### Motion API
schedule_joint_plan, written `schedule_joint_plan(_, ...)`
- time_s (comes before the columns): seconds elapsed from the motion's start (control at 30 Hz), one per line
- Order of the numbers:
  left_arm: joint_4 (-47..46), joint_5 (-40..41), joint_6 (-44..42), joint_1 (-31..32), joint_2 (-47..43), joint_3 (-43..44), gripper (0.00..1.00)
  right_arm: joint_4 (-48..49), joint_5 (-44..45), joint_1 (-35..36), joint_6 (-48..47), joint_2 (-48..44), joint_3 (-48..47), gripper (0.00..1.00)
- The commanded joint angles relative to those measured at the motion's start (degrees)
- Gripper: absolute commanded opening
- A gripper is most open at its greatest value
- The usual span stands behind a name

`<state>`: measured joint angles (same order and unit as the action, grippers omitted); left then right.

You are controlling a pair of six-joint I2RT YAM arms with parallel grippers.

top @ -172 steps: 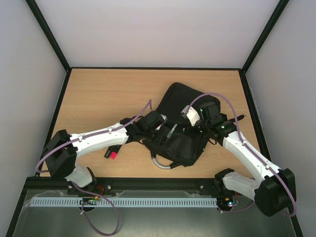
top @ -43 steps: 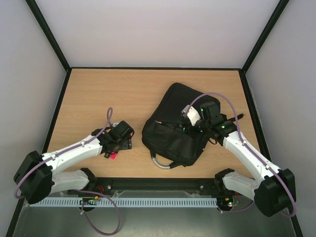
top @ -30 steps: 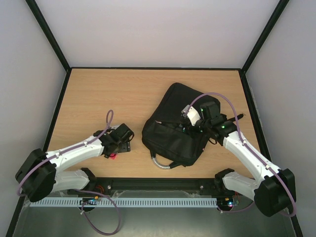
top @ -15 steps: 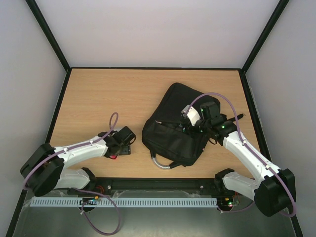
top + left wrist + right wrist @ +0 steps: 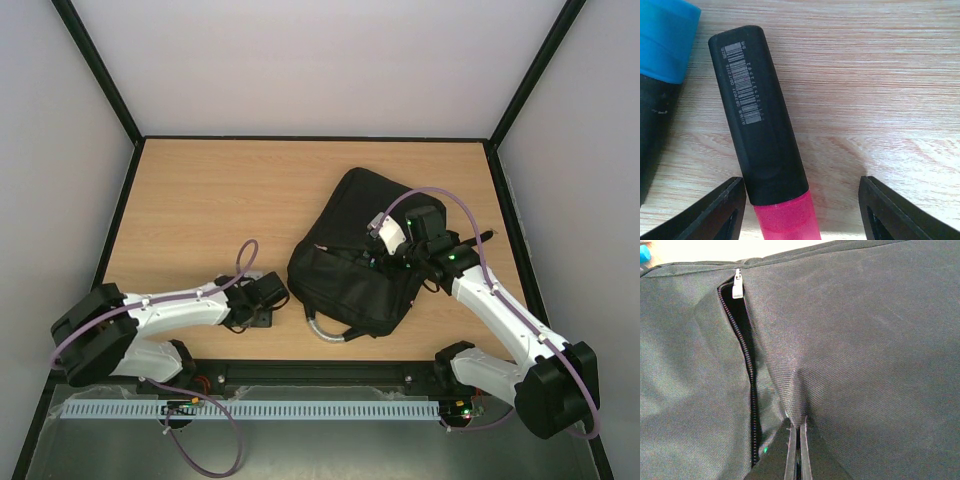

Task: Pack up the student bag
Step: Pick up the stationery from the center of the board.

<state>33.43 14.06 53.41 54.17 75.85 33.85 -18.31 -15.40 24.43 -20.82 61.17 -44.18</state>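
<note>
Picking up the highlighter (image 5: 760,115) looks to be the step in hand: the left gripper (image 5: 802,210) straddles it on the table (image 5: 880,75), jaws wide and not gripping. The right gripper (image 5: 798,450) has its jaws closed on the bag (image 5: 350,205) beside its open zip (image 5: 747,375); the bag lies right of centre. Next, the left jaws need to close squarely on the barrel.

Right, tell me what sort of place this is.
Most likely a robot test cell: a wooden table boxed in by plain white walls, a left arm and a right arm bolted at its near edge, and a black bag laid out on it.
</note>
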Motion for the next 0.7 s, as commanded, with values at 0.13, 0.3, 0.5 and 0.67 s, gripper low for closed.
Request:
schedule_joint_plan(0.13,3.3,1.7,5.3,-1.3,2.4,-0.1,0.59,-1.1,-2.4,0.1,-0.8,-0.5,0.0,0.01)
schedule_joint_plan(0.3,2.3,1.0,4.5,-1.5,4.1,0.3,0.54,-1.1,-2.5,0.1,-0.8,-0.9,0.1,0.01)
schedule_joint_plan(0.5,4.8,1.6,4.6,-1.5,3.8,1.1,0.44,-1.0,-2.5,0.0,-0.8,-1.1,0.1,0.01)
schedule_joint_plan(0.67,5.4,1.0,4.4,-1.5,1.7,1.1,0.34,-1.0,-2.6,0.0,-0.8,-1.0,0.1,0.01)
